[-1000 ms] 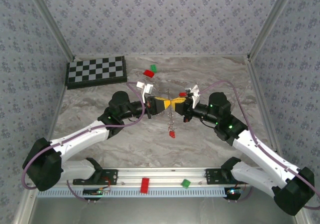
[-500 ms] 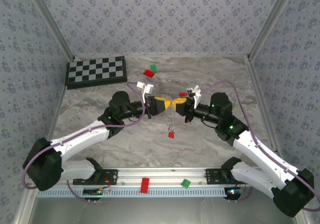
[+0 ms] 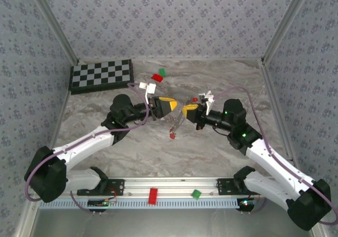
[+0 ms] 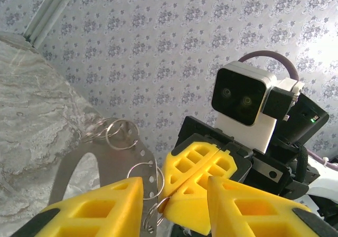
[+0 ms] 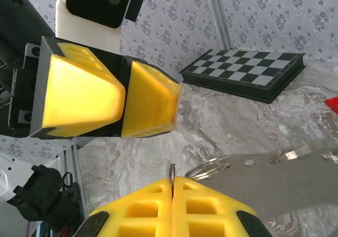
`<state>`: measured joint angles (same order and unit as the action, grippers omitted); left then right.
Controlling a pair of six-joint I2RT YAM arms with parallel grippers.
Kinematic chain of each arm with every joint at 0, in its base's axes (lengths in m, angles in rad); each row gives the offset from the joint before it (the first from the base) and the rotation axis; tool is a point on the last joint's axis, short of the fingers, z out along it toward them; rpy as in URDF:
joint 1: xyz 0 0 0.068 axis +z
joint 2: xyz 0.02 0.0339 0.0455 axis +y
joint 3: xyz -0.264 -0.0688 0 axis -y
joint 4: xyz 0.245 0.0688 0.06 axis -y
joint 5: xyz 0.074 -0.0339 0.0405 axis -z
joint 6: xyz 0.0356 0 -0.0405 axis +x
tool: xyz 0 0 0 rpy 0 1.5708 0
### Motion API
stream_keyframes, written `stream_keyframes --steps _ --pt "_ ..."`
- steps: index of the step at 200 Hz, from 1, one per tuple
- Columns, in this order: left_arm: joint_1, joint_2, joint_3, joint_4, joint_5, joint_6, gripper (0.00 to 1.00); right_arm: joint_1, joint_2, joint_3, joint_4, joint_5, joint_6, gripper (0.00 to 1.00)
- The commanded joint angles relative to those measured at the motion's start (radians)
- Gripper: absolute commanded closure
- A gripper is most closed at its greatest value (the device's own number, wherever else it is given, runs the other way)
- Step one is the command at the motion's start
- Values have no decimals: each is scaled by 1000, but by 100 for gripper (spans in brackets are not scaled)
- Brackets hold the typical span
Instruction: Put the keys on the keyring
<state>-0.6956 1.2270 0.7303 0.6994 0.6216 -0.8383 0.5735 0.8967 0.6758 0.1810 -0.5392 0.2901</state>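
My right gripper (image 3: 186, 110) (image 5: 172, 181) is shut on a thin silver ring of the keyring, above the middle of the table. The keyring's dull grey band (image 5: 285, 169) (image 4: 103, 163) runs off from that ring, with more silver rings (image 4: 122, 134) linked to it. One red-headed key (image 3: 172, 135) dangles below on the chain. My left gripper (image 3: 170, 105) (image 4: 175, 200) faces the right one from the left, a short gap away. It is open, with nothing between its yellow fingers (image 4: 100, 208).
A checkerboard (image 3: 101, 74) (image 5: 248, 70) lies at the back left. A red block (image 3: 157, 77) and a green block (image 3: 162, 72) sit behind the grippers. A small red piece (image 3: 194, 98) is by the right wrist. Another red block (image 3: 153, 195) and green block (image 3: 196, 194) rest on the front rail.
My left gripper has let go at the ring, opened and pulled back to the left. The dangling key has swung left and slightly up. The right gripper has kept its hold.
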Motion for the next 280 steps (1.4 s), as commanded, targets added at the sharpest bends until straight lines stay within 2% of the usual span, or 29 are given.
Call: stream_keyframes --steps 1,53,136,158,194,280 --pt "2 26 -2 58 37 -25 64 -6 -18 2 55 -22 18 100" --pt "0 72 5 105 106 -47 65 -14 -22 1 59 -28 21 100" --pt "-16 104 17 165 147 -73 64 -18 -7 1 86 -46 41 100" --pt "-21 108 19 186 167 -83 72 -20 -7 -1 84 -47 41 100" --pt "-21 85 6 204 168 -90 73 -29 -9 -11 81 -39 42 100" --pt "-24 77 4 238 178 -102 85 -41 -5 -26 100 -40 52 100"
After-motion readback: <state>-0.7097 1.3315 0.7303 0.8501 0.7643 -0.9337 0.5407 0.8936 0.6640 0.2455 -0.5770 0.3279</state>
